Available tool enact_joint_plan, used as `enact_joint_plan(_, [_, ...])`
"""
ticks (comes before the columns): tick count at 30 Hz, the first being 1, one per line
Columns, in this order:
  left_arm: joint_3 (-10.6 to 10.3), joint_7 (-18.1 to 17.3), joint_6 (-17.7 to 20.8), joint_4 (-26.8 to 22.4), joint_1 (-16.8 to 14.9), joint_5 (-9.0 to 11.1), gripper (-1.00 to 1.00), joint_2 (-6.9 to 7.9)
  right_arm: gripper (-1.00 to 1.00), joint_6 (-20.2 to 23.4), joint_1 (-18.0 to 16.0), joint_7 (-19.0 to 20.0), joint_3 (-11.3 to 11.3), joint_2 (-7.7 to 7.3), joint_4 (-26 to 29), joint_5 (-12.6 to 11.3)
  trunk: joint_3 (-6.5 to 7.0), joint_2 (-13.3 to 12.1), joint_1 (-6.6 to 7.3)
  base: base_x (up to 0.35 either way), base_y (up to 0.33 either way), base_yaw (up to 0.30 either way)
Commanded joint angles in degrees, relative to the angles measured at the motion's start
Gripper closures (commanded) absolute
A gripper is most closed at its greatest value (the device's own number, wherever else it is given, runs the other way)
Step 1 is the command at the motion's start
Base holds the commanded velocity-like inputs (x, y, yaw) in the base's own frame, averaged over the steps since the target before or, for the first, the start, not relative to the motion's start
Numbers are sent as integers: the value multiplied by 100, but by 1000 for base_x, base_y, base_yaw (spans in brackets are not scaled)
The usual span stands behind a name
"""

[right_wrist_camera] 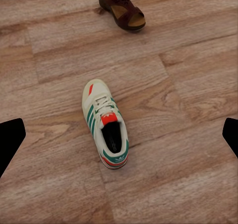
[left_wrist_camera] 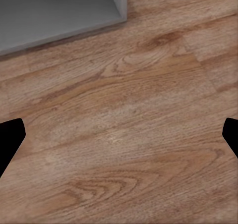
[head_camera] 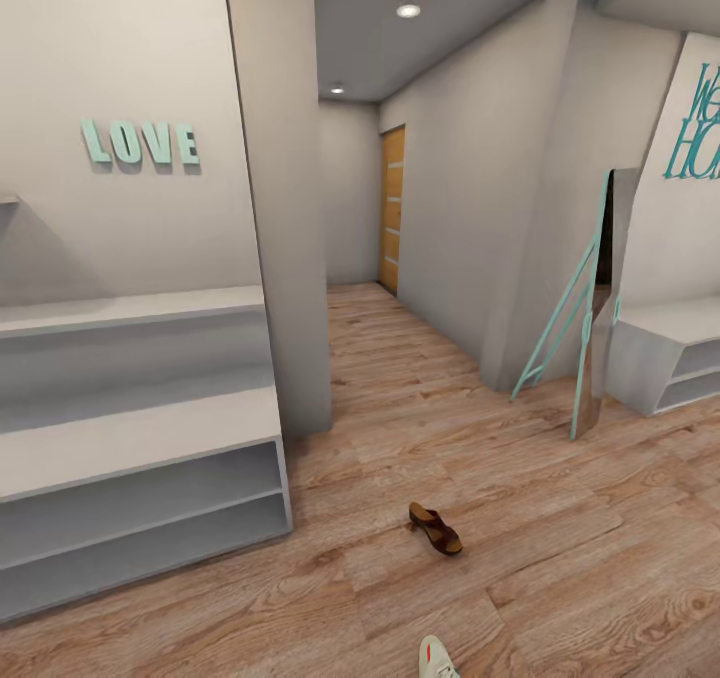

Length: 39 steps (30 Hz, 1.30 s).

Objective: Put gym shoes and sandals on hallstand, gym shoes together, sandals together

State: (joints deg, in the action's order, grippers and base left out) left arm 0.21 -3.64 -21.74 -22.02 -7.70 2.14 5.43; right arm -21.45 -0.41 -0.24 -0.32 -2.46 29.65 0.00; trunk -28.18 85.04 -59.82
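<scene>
Wood-grain corridor floor (head_camera: pixel 560 558) has one gym shoe (right_wrist_camera: pixel 105 125) under my right end effector (right_wrist_camera: pixel 119 137), fingers spread; left end effector (left_wrist_camera: pixel 119 140) also apart. Sandal (head_camera: pixel 435 529) at 12 o'clock; descending off-center could shove the shoe away.

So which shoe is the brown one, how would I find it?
Start at the big grey hallstand under the LOVE letters. On the corridor floor just beyond its corner lies the sandal: dark brown, open, with a wide strap, unlike the white, green-striped gym shoe nearby.
</scene>
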Motion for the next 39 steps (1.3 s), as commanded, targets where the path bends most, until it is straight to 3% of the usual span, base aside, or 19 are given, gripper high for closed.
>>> enact_joint_plan(1, [4,-32,-15,4,-4,23,-100,1,-100,-17,-3,-2,-3,0,-3,0,-24,44,-22,0,0,0])
enact_joint_plan(39, [-3,-32,-19,4,-4,23,-100,8,-100,-17,-3,6,-3,-24,13,26,-707,1569,-857,0,0,0])
